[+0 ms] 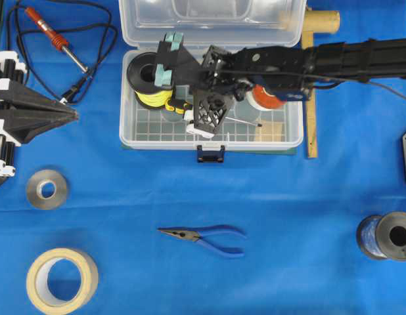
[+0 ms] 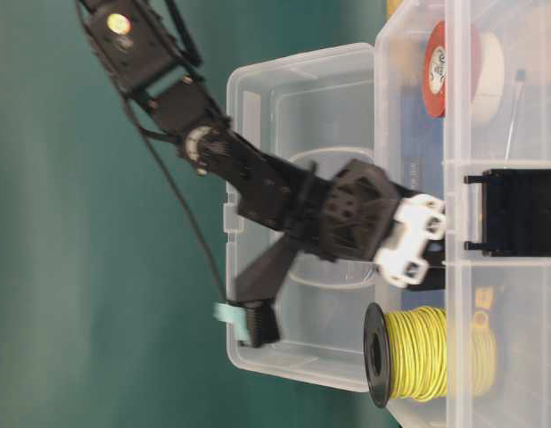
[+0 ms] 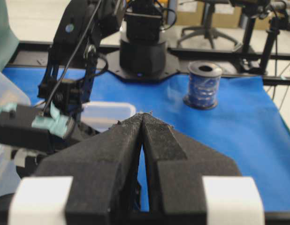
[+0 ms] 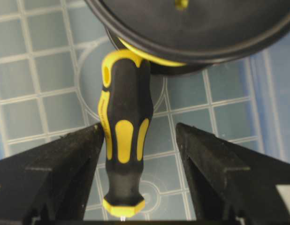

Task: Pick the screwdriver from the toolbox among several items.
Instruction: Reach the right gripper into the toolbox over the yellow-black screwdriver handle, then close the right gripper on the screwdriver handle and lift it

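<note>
The screwdriver [image 4: 122,140] lies on the grid floor of the toolbox [image 1: 209,141], its chunky yellow-and-black handle sitting between the two fingers of the right gripper [image 4: 140,154], which stand spread on either side of it and grip nothing yet. In the right wrist view the handle's long axis runs straight away from the palm, parallel to the fingers, so the jaws close across its width; the handle sits off-centre, against or just beside the left-hand finger [image 4: 65,164], with a clear gap to the other finger. Its far end tucks under the rim of the black spool of yellow wire [image 4: 196,28], which lies just beyond the fingertips. In the overhead view the thin silver shaft [image 1: 246,122] pokes out from under the wrist toward the red tape roll [image 1: 265,97], with the tan square piece [image 1: 272,131] near it. The right arm reaches across the open box from the right and is plainly the nearer one; the left gripper [image 3: 142,123] rests well apart at the table's left edge, its fingers pressed together on nothing. The next move looks like a simple squeeze, and the uneven gap may push the handle sideways before both pads seat; the spool's rim may catch it on lifting.
</note>
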Robot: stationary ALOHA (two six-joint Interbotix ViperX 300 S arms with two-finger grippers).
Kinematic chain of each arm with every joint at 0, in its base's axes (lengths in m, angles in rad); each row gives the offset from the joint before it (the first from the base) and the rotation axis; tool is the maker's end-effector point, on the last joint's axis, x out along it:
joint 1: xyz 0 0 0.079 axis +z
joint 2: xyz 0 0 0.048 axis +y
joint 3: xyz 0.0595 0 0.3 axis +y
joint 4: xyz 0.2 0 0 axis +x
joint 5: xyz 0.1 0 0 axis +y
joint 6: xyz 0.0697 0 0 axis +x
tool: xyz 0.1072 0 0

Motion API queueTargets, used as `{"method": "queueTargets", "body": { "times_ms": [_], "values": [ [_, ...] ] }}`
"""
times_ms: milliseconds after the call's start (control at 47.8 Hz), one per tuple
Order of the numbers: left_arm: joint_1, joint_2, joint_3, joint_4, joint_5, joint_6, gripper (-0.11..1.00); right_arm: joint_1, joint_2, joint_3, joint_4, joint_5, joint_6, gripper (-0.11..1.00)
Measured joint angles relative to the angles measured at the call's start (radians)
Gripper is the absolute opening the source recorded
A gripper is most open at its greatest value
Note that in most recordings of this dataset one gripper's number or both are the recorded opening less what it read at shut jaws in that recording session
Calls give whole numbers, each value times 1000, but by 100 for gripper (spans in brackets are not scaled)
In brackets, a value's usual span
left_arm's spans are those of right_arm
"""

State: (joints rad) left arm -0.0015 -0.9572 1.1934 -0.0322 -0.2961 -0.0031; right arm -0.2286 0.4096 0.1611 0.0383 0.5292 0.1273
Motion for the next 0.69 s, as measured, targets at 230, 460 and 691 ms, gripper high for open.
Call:
{"method": "queueTargets", "body": {
  "times_ms": [230,460,691],
  "values": [
    [0,2,-2,0,2,0,0,0,8,-11,0,29,11,46],
    [2,2,-2,0,2,0,0,-3,-14,-12,0,81,11,46],
    [3,-2,0,0,2,0,0,-5,-167,-12,-12,184,25,46]
  ]
}}
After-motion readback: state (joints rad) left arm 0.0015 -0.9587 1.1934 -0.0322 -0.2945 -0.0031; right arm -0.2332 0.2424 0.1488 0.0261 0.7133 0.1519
